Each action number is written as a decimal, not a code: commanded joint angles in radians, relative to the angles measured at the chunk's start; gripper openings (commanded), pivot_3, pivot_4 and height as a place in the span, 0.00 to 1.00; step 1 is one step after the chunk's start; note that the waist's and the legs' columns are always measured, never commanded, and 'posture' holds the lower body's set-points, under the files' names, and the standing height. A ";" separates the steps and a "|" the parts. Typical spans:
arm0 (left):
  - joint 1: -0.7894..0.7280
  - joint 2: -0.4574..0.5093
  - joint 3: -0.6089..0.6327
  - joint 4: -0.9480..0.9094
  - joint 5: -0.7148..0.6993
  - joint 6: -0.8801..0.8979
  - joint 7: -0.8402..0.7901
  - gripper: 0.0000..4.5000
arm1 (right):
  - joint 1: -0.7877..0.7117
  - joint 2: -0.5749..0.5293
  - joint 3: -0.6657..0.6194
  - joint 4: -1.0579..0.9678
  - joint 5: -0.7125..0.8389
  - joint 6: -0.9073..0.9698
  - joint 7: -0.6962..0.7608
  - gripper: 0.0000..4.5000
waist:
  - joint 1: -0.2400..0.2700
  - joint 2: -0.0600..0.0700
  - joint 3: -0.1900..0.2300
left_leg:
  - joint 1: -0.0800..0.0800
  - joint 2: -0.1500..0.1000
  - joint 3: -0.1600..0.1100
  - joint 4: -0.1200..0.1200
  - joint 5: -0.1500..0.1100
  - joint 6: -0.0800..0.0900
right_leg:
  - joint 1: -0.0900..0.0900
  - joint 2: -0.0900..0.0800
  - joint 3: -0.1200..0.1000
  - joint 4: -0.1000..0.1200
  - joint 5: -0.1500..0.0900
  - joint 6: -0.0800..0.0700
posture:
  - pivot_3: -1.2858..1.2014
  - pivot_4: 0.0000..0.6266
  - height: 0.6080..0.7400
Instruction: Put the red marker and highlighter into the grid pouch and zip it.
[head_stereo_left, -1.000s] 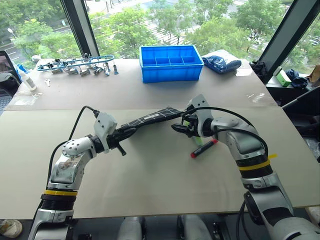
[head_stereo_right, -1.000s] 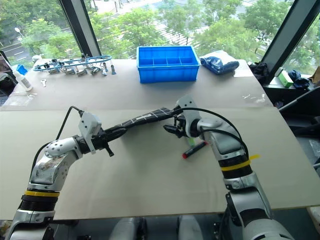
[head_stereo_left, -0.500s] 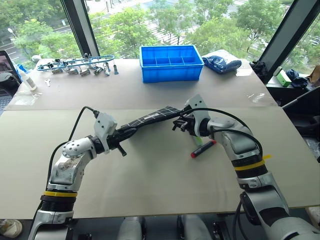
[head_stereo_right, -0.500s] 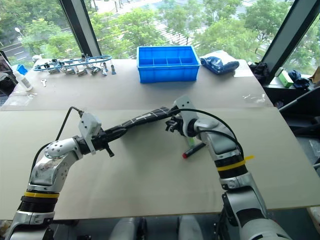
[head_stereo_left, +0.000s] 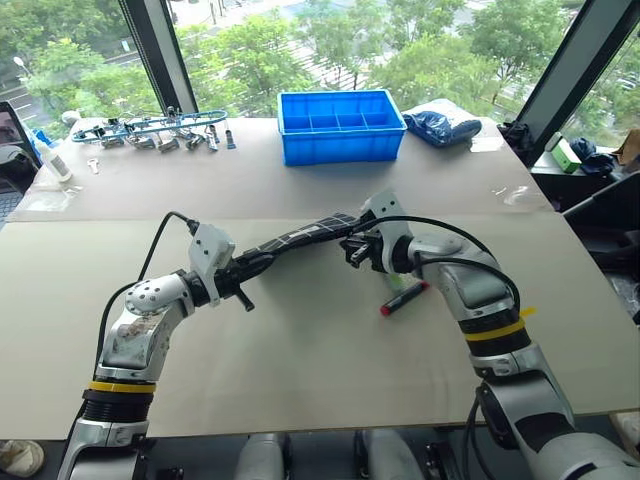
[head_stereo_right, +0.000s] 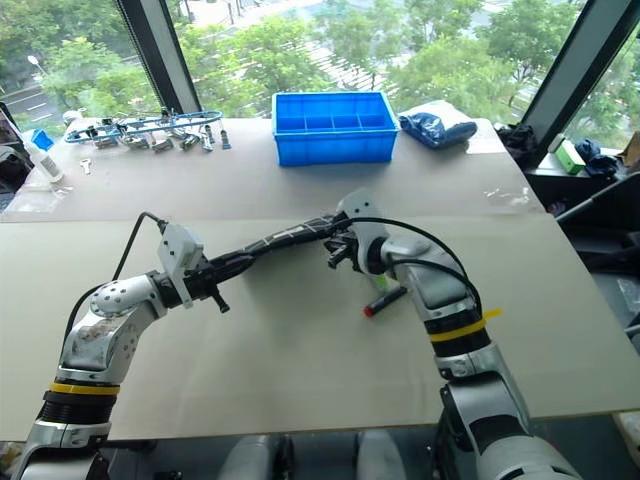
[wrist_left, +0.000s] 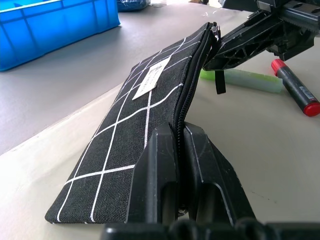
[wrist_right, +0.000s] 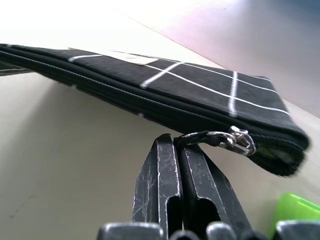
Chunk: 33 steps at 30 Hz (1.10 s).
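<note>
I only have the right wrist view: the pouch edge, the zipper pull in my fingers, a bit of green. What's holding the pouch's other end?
Observer: The left gripper is shut on the far end of the grid pouch.
Operator: Good. I've got the pull strap pinched. Where's the red marker?
Observer: The red marker lies on the table, to the right of the right gripper and outside the pouch.
Operator: And that green bit?
Observer: That's the highlighter, lying on the table beside the red marker, also outside the pouch.
</note>
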 joint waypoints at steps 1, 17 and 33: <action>-0.033 -0.010 0.000 -0.006 -0.006 -0.011 0.003 0.00 | -0.047 0.026 0.051 -0.066 0.025 -0.009 0.069 0.02 | 0.000 0.000 0.000 | 0.000 0.000 0.000 0.000 0.000 0.000 | 0.000 0.000 0.000 0.000 0.000 0.000 | 0.52 0.24 1.00; -0.057 -0.020 -0.009 0.023 0.000 -0.025 -0.013 0.00 | -0.143 0.139 0.068 0.079 0.057 -0.016 0.146 0.02 | 0.001 0.000 0.000 | -0.001 0.000 0.000 0.000 0.000 0.000 | 0.000 0.000 -0.001 0.001 0.000 0.000 | 0.52 0.24 1.00; -0.043 -0.007 -0.008 0.009 -0.022 -0.015 -0.045 0.00 | 0.068 -0.327 -0.141 -0.326 0.216 0.031 0.387 0.54 | 0.013 0.000 0.000 | -0.002 -0.001 -0.001 -0.001 -0.001 0.001 | 0.001 -0.001 -0.002 -0.001 0.000 0.000 | 0.52 0.24 1.00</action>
